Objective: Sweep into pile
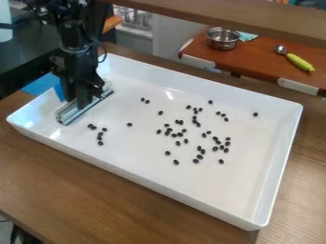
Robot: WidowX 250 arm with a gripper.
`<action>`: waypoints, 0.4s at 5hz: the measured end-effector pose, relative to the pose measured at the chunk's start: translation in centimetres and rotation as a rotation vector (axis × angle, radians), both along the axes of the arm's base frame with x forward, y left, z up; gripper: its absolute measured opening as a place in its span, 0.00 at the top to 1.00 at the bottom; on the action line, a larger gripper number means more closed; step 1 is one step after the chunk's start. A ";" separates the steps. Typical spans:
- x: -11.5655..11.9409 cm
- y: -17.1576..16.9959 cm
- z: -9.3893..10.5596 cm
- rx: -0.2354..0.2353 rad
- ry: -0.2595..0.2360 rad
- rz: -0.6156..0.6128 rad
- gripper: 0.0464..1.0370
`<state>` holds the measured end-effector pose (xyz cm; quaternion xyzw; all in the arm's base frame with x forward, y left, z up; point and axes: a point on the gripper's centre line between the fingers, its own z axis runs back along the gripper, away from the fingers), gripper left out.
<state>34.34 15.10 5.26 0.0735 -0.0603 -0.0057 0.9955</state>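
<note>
At the upper left, my gripper (81,97) hangs down inside the left end of the white tray (223,193). Right under it a straight silvery bar (79,110) lies slantwise low in the tray, touching the gripper's lower end. Whether the fingers hold the bar is hidden. Many small black beans (180,122) are scattered over the tray's middle and right part, loosely spaced. Several more beans (100,138) lie just right of the bar, near the front wall.
The tray's raised walls surround the work area on a brown wooden table (70,176). A blue item (39,85) is behind the tray's left end. Farther back, a reddish-brown surface (255,57) holds a metal pot (222,38) and a green-handled spoon (298,62).
</note>
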 end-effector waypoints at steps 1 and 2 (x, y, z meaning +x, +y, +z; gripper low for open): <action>0.0 -1.1 -0.1 0.013 -0.001 -0.017 0.71; -0.5 -2.9 -0.2 -0.003 0.021 -0.024 0.71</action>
